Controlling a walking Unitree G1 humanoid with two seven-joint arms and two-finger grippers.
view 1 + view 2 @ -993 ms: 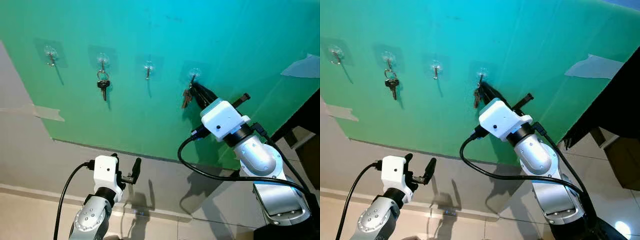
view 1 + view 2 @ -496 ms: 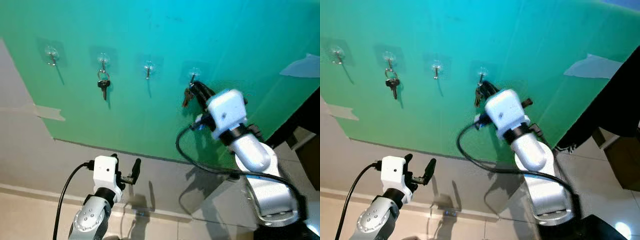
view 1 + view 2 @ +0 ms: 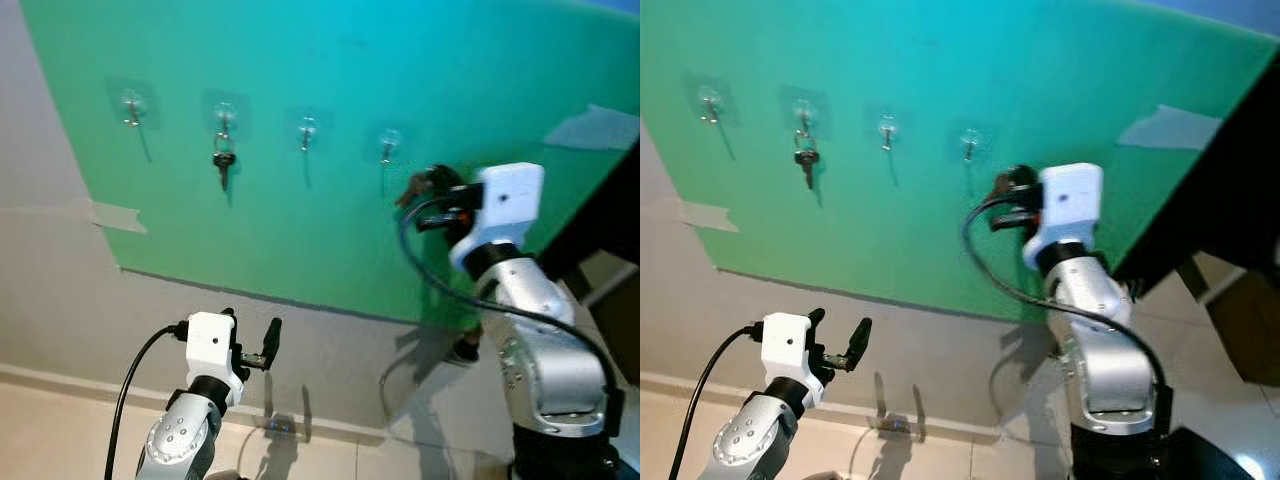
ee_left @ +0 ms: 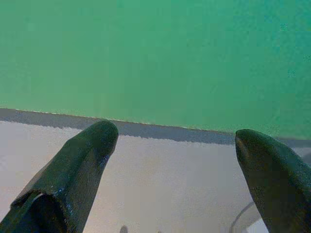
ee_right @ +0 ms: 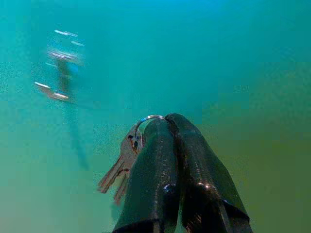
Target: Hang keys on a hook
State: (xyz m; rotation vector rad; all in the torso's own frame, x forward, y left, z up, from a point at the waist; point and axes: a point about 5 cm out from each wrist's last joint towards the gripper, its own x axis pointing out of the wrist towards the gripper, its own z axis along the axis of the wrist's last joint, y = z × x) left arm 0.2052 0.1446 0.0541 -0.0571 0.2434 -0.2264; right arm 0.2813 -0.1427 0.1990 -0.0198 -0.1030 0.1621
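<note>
Four clear hooks sit in a row on the green board (image 3: 300, 230). A dark bunch of keys (image 3: 222, 162) hangs from the second hook (image 3: 224, 112). The fourth hook (image 3: 389, 144) is bare. My right gripper (image 3: 432, 183) is just right of and slightly below that hook, apart from it, shut on the ring of a second bunch of keys (image 3: 409, 189). In the right wrist view the keys (image 5: 120, 169) dangle beside my shut fingers (image 5: 160, 160), and the hook (image 5: 60, 63) is a blur further off. My left gripper (image 3: 252, 320) is held low and open, with nothing in it.
Grey wall (image 3: 60, 260) lies left of and below the board, with strips of tape (image 3: 118, 216) at its edges. A black cable (image 3: 425, 270) loops from my right wrist. A dark frame (image 3: 600, 200) stands at the far right.
My right gripper has drawn back from the fourth hook, down and to the right, with the keys still in it. The green board has shifted. My left arm has not moved.
</note>
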